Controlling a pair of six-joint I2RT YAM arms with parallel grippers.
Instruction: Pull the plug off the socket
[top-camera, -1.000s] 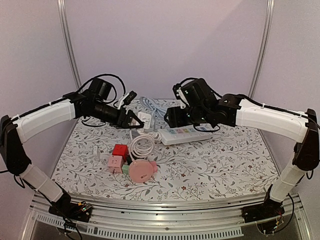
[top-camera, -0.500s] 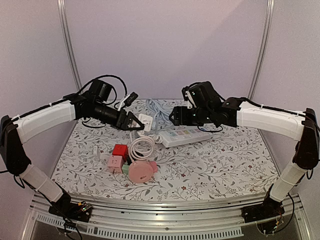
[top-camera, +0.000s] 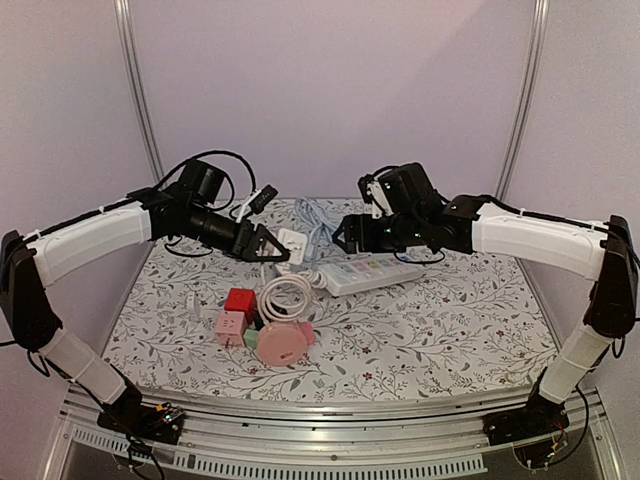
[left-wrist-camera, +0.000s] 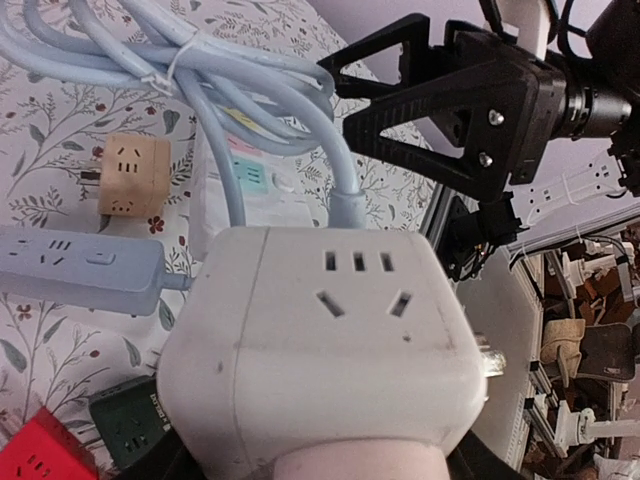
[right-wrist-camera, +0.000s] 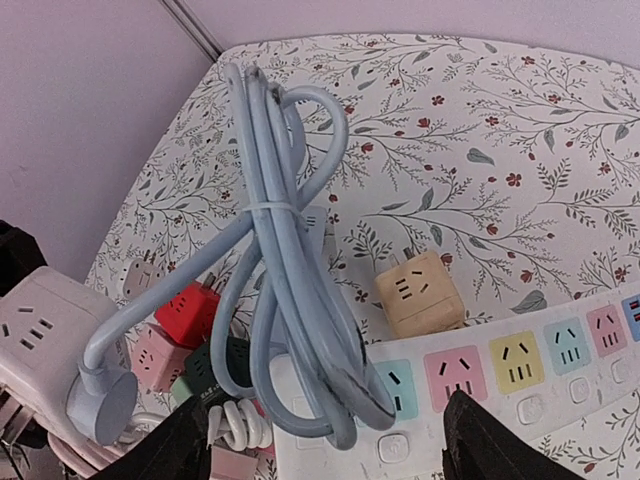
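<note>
The right gripper (top-camera: 343, 232) is still over the power strip (top-camera: 375, 270), so the pull hasn't begun. Its fingers are spread wide, holding nothing. The left gripper (top-camera: 270, 245) looks clamped on the cube (its fingers mostly hidden beneath it). The plug (right-wrist-camera: 100, 405) sits seated in the cube, its blue cable (right-wrist-camera: 290, 270) bundled just beyond.

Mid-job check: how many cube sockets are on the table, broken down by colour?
white cube: 1
tan cube: 1
red cube: 1
pink cube: 1
dark green cube: 1
Total: 5
Not counted: a small pale adapter, shape unclear.
</note>
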